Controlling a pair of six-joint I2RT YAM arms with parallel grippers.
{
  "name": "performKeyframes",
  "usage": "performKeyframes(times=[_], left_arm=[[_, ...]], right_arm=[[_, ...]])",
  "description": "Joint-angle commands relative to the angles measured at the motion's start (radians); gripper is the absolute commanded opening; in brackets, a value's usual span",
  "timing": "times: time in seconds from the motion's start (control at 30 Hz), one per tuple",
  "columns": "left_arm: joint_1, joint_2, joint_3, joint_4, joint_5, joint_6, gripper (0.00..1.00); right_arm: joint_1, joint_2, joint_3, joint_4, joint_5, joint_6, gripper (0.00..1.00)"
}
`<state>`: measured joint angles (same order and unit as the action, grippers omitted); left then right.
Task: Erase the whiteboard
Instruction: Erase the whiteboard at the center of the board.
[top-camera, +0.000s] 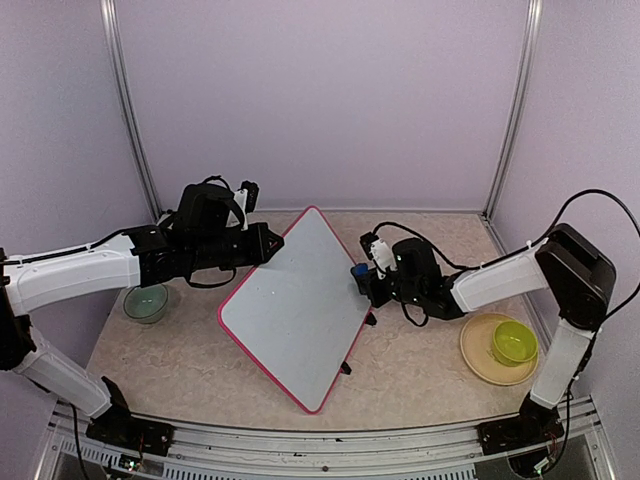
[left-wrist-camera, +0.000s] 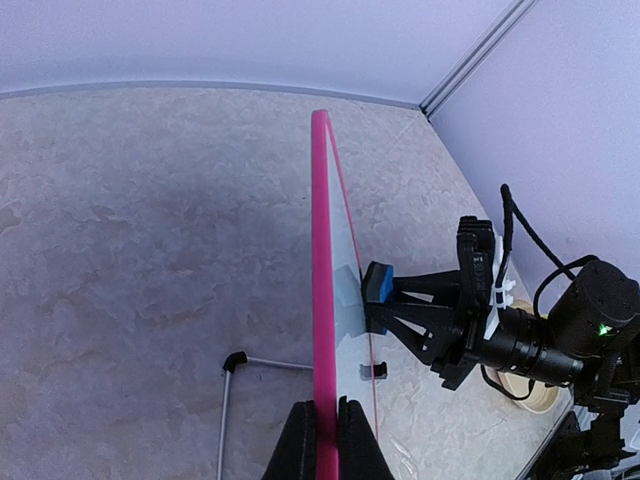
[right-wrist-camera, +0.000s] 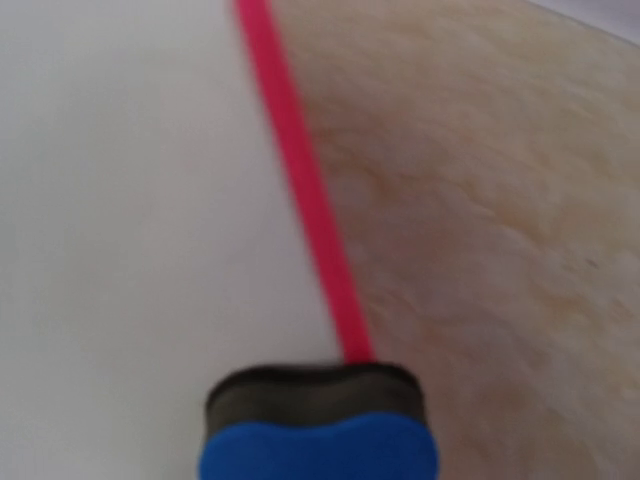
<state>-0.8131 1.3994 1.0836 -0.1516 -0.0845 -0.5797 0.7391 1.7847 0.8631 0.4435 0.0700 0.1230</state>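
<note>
– Blue eraser (right-wrist-camera: 318, 430), bottom centre of the right wrist view, blurred. Its dark pad edge sits against the whiteboard (right-wrist-camera: 120, 200), right beside the pink rim. Holder?
– Held by the right gripper (top-camera: 365, 282), clenched on the eraser. The left wrist view shows a finger on each side of it and the pad touching the board face.
– Board position?
– Centre of the top view, standing tilted on the table (top-camera: 420, 385), one corner toward the back wall. Face looks blank.
– Other arm?
– The left gripper (left-wrist-camera: 325, 432) pinches the rim, one finger each side, at the bottom of the left wrist view. In the top view that is the board's upper left edge.
– Other items?
– Pale green bowl (top-camera: 146, 302) at left, below the left arm. Yellow-green bowl (top-camera: 514, 343) on a tan plate (top-camera: 480, 362) at lower right, well apart from the board.
</note>
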Motion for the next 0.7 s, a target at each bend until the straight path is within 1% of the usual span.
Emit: performKeyframes(times=[0.0,0.17,0.37,0.67], left_arm=[[-0.023,0.01,0.004,-0.07,0.074,0.021,0.0],[-0.023,0.006,0.0,-0.062,0.067,0.01,0.0],[-0.026,0.003,-0.014,-0.046,0.057,-0.005,0.0],[-0.027,-0.005,-0.018,-0.043,0.04,-0.014,0.0]], right_arm=[[0.0,0.063,-0.011,-0.149,0.068,0.016,0.0],[0.018,0.035,-0.04,-0.132,0.029,0.023,0.0],[0.101,-0.006,-0.097,-0.08,0.062,0.017,0.0],[0.212,0.007,-0.138,-0.005,0.107,0.02,0.0]])
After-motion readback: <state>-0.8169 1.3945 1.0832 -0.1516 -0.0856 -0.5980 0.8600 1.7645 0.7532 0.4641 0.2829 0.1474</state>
